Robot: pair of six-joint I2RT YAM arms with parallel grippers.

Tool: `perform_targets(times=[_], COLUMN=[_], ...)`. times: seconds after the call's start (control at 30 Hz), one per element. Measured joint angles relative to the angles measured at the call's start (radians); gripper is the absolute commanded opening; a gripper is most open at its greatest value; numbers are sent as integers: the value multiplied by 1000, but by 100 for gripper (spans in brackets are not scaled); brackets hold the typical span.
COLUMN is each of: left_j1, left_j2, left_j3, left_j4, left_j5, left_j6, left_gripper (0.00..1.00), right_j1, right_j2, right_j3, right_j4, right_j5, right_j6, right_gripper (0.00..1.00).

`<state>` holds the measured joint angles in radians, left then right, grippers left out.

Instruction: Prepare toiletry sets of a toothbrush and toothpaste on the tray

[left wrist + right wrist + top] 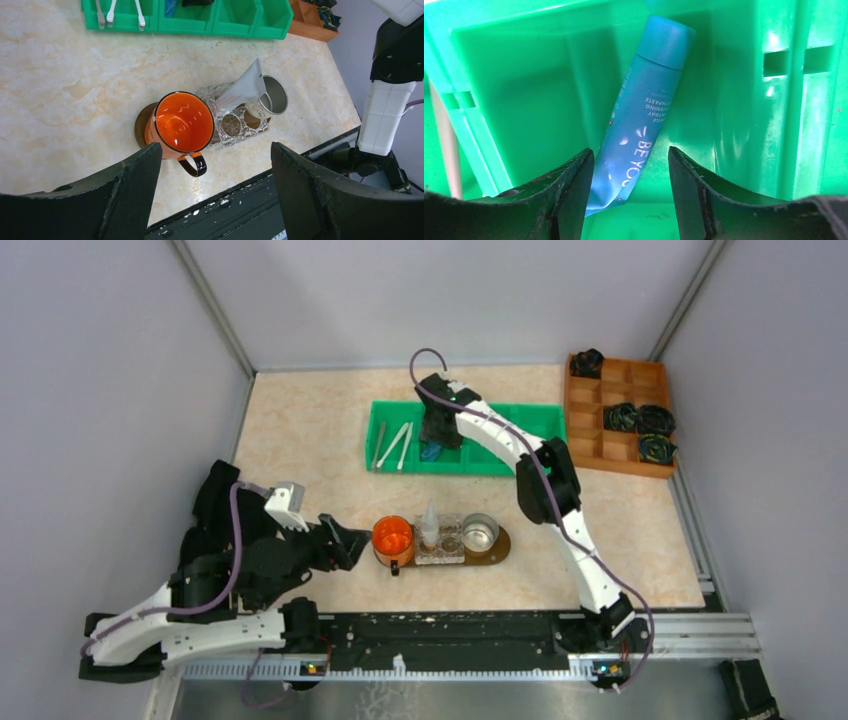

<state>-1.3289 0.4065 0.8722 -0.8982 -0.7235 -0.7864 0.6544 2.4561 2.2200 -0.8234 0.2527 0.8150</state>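
Right gripper (630, 165) hangs in the green bin (749, 130), jaws half-open astride the blue tube (649, 90), gripping nothing yet; it looks light, soft, slick, so pinch the fuller body near the cap, not the flat tail

Three toothbrushes (111, 12), two tubes (644, 115), one mug (182, 122)

Tray (500, 546) near, bin (400, 410) behind — box (598, 410) far right.
On the tray, left to right: mug (393, 538), holder (441, 543), cup (480, 533); in the bin, 3 toothbrushes (398, 445) left of a tube (640, 115).
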Motion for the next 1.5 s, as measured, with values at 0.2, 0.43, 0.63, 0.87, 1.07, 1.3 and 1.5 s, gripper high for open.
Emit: perform_targets(times=[0.2, 0.43, 0.63, 0.87, 1.07, 1.3, 1.5], left_j1=[0, 0, 0, 0, 0, 0, 0], left_j2=[-44, -47, -47, -45, -21, 20, 55], left_j3=[0, 0, 0, 0, 0, 0, 0], left_j4=[0, -1, -1, -1, -1, 0, 1], left_j5=[0, 1, 1, 1, 2, 2, 2], left_j6=[1, 3, 3, 2, 3, 3, 2], left_gripper=[85, 85, 84, 84, 84, 85, 85], right_j1=[5, 4, 3, 3, 3, -10, -37], right_j2=[30, 55, 56, 52, 44, 2, -101], right_j3=[32, 50, 54, 54, 52, 16, -23], right_j4=[-24, -36, -38, -34, -27, 28, 102], right_j5=[34, 41, 33, 33, 30, -16, -121], right_j6=[-13, -11, -11, -29, -58, -84, -80], right_gripper=[53, 22, 13, 8, 7, 5, 4])
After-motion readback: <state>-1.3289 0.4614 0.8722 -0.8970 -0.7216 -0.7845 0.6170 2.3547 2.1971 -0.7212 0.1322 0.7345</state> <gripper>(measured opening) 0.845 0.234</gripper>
